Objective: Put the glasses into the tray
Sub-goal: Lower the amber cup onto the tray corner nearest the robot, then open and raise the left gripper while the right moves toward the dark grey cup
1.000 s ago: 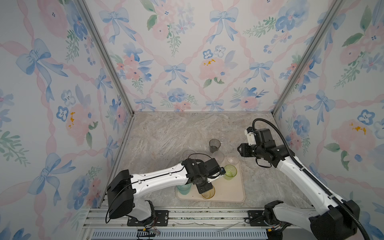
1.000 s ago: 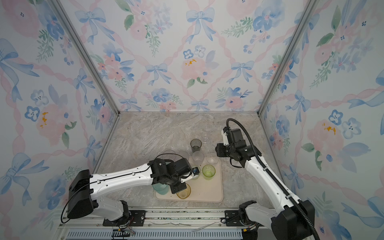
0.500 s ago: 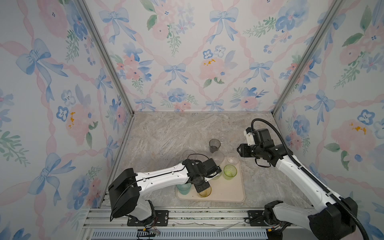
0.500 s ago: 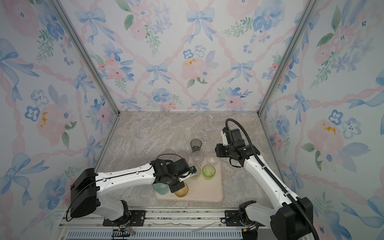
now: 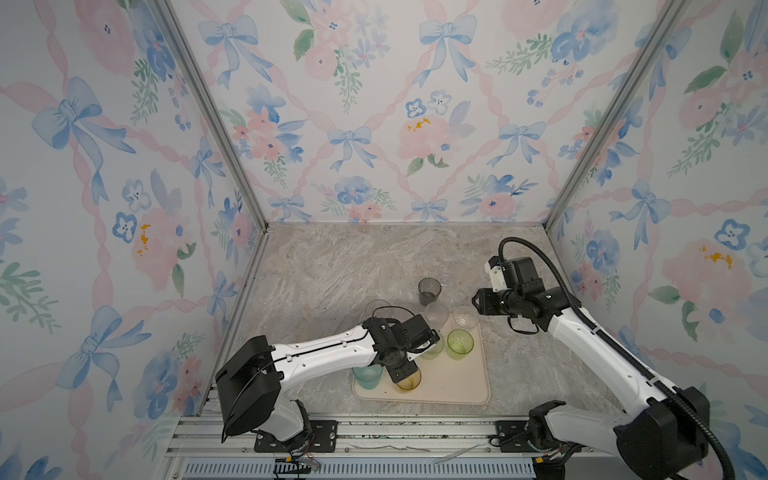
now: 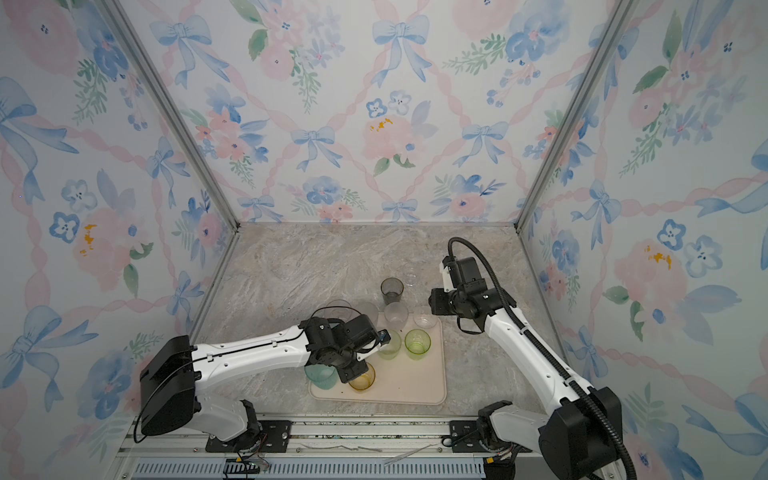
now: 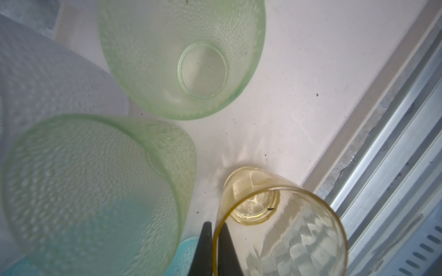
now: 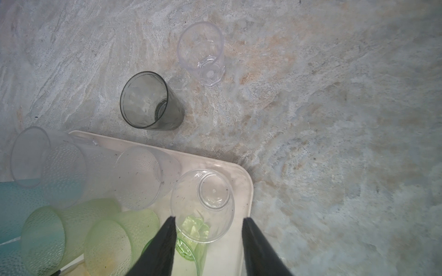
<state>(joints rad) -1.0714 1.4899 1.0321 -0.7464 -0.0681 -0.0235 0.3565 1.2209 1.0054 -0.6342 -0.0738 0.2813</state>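
The beige-pink tray (image 5: 453, 382) (image 6: 411, 386) lies at the front of the table. My left gripper (image 7: 216, 239) (image 5: 404, 375) is shut on the rim of an amber glass (image 7: 282, 222) (image 5: 410, 380) (image 6: 362, 379) at the tray's near left, one finger inside, one outside. Beside it stand a teal glass (image 5: 368, 376), two pale green glasses (image 7: 181, 57) (image 7: 95, 191) and a bright green one (image 5: 460, 341). My right gripper (image 8: 210, 218) (image 5: 476, 301) hangs open over a small clear glass (image 8: 203, 203) in the tray's far right corner.
A smoky grey glass (image 8: 149, 101) (image 5: 429, 291) and a clear glass (image 8: 202, 51) (image 6: 410, 276) stand on the marble behind the tray. Frosted clear glasses (image 5: 378, 309) (image 5: 436, 313) sit at the tray's far edge. Floral walls enclose three sides; a metal rail (image 7: 394, 155) runs along the front.
My left gripper has shifted slightly left over the tray with the amber glass in it. The right arm has barely moved.
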